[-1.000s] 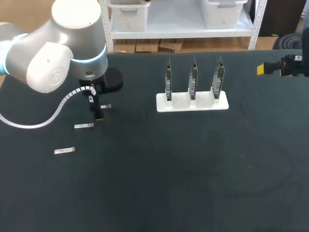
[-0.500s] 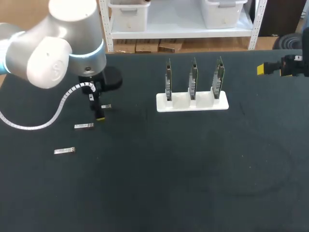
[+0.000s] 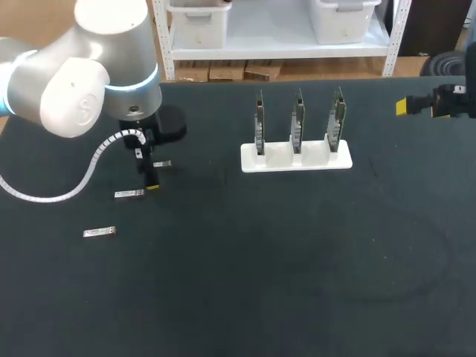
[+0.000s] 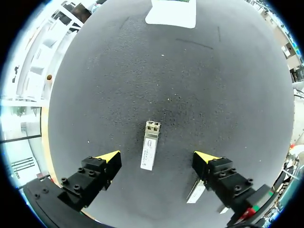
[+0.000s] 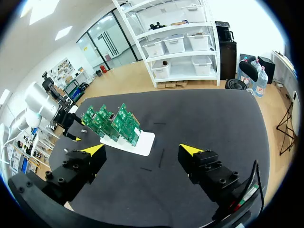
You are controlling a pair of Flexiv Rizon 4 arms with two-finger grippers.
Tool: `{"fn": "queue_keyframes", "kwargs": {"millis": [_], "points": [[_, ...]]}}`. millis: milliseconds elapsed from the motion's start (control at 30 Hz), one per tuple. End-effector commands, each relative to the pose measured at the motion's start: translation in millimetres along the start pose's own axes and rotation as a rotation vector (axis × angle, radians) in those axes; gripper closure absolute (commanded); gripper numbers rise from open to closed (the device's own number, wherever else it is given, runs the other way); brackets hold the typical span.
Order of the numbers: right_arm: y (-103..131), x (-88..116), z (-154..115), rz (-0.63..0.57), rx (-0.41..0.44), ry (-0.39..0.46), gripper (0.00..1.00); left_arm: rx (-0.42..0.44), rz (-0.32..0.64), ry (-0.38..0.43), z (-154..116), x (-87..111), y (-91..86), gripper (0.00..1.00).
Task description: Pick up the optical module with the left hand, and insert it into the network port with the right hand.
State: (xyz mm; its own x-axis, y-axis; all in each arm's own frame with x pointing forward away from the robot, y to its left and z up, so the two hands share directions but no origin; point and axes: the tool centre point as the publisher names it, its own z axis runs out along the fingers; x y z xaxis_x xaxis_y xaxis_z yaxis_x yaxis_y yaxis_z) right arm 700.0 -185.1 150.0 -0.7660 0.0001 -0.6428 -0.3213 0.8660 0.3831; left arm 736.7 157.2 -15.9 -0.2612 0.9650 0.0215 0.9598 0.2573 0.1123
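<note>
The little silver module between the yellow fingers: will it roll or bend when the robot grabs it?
The optical module probably won't roll: it looks boxy and lies flat on the table. Its metal-looking shell suggests it stays stiff. Being small and smooth, it might slip or twist between the fingers of the open left gripper unless squeezed squarely.

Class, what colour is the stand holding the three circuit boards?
The stand is white; clearest in the head view.

The table [image 3: 260,282] is black, the modules [image 4: 150,152] silver, the boards [image 3: 297,119] green, their rack [image 3: 282,158] white, the fingertips [image 4: 109,156] yellow, the arm [image 3: 74,82] pale grey.
</note>
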Motion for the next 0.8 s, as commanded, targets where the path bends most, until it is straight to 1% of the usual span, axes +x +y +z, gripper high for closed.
{"fn": "queue_keyframes", "kwargs": {"millis": [33,467,800], "points": [[0.0,0.0,0.0,0.000,0.000,0.000,0.00,0.006,-0.002,0.000,4.5,1.7,5.7,0.00],[0.0,0.0,0.0,0.000,0.000,0.000,0.00,-0.003,-0.005,0.009,9.7,0.2,11.8,0.00],[0.0,0.0,0.0,0.000,0.000,0.000,0.00,0.007,0.015,0.023,13.6,-0.6,5.4,0.00]]}}
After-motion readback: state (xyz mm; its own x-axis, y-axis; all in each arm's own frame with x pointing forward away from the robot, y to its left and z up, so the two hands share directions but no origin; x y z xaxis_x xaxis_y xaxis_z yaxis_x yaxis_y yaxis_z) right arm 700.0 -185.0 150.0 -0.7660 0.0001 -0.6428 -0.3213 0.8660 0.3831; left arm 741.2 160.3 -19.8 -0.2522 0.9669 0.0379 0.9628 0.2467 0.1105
